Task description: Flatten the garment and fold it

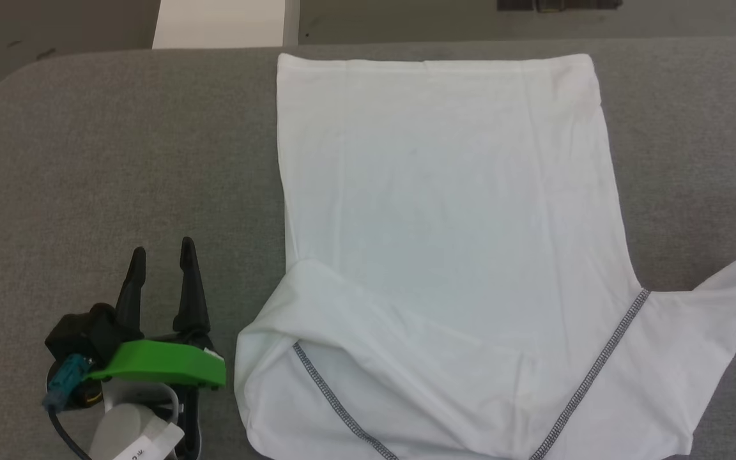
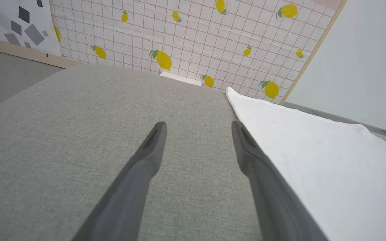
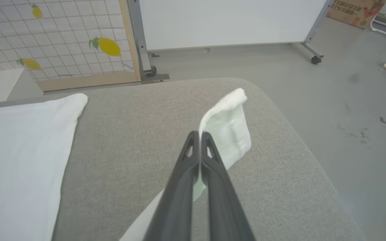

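On the grey surface point(image 1: 119, 160) the white shirt point(image 1: 444, 191) lies mostly flat, left jaws open beside it, right jaws closed on the outstretched sleeve point(image 3: 228, 127) near its cuff, a thin pinch that could slip or drag the body askew.

White garment point(image 1: 451, 211) lies flat, left sleeve folded across chest.

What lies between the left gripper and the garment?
A bare strip of the grey cushion separates the left gripper from the garment, in the head view.
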### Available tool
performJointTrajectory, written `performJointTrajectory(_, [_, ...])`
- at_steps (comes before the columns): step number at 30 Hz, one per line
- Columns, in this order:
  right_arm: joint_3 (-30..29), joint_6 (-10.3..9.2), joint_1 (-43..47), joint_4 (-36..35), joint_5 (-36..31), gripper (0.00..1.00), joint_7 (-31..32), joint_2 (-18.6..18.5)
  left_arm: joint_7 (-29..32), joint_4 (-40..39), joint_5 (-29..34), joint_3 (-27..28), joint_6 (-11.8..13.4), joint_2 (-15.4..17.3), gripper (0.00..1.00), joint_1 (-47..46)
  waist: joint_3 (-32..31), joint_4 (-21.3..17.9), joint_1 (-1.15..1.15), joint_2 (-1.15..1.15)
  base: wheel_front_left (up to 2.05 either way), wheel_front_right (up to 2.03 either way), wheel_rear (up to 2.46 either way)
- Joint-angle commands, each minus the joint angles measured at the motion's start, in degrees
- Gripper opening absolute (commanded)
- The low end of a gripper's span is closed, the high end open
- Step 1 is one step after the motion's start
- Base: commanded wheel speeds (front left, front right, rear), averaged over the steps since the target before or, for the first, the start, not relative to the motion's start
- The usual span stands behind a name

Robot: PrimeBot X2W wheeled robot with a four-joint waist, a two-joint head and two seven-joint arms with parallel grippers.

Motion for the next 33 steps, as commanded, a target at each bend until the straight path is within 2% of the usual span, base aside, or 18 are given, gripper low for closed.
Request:
performJointTrajectory(1, [0.04,-0.1,1.93,-3.67,-0.49,0.0,0.8,0.89,-0.27,0.09,0.37,-0.01,-0.17,-0.21,1.0,1.19,-3.46,-1.88,0.0,0.0,0.0,0.0,0.0])
performJointTrajectory(3, [0.45,-0.1,4.2,-9.38,-0.64,0.0,2.11,2.24,-0.27,0.04,0.33,-0.22,-0.1,-0.25,1.0,1.79,-4.31,-1.9,0.0,0.0,0.0,0.0,0.0])
performJointTrajectory(4, [1.57,-0.1,6.85,-16.6,-1.11,0.0,3.87,3.92,-0.27,0.05,0.23,-0.53,-0.06,-0.29,1.0,2.44,-5.18,-1.81,0.0,0.0,0.0,0.0,0.0])
performJointTrajectory(7, [4.38,-0.1,10.4,-25.78,-2.0,0.0,6.54,6.34,-0.27,0.36,-0.04,-0.91,-0.2,-0.33,1.0,3.06,-6.28,-1.42,0.0,0.0,0.0,0.0,0.0])
performJointTrajectory(10, [8.34,-0.1,13.62,-32.3,-3.45,0.0,8.91,8.1,-0.27,0.86,-0.27,-1.02,-0.46,-0.35,1.0,3.19,-6.86,-1.02,0.0,0.0,0.0,0.0,0.0])
performJointTrajectory(11, [11.79,-0.1,15.29,-35.32,-4.03,0.0,9.9,9.85,-0.27,1.08,-0.34,-1.11,-0.6,-0.36,1.0,3.27,-7.11,-0.79,0.0,0.0,0.0,0.0,0.0])
performJointTrajectory(14, [19.31,-0.1,17.42,-37.31,-5.49,0.0,11.07,11.43,-0.27,1.23,-0.44,-1.17,-0.79,-0.38,1.0,3.51,-7.36,-0.61,0.0,0.0,0.0,0.0,0.0])
performJointTrajectory(19, [32.79,-0.1,18.85,-33.07,-4.87,0.0,11.73,12.14,-0.27,1.0,-0.51,-1.34,-0.64,-0.41,1.0,3.86,-7.23,-0.61,0.0,0.0,0.0,0.0,0.0])
performJointTrajectory(24, [44.55,-0.1,19.11,-23.15,-2.72,0.0,9.66,12.86,-0.27,1.32,-0.83,-1.56,-0.8,-0.43,1.0,3.2,-6.63,-0.1,0.0,0.0,0.0,0.0,0.0])
performJointTrajectory(33, [52.67,-0.1,16.1,-1.98,-1.72,0.0,1.98,15.46,-0.27,1.23,-1.16,-2.01,-0.76,-0.48,1.0,2.52,-5.3,1.1,0.0,0.0,0.0,0.0,0.0])
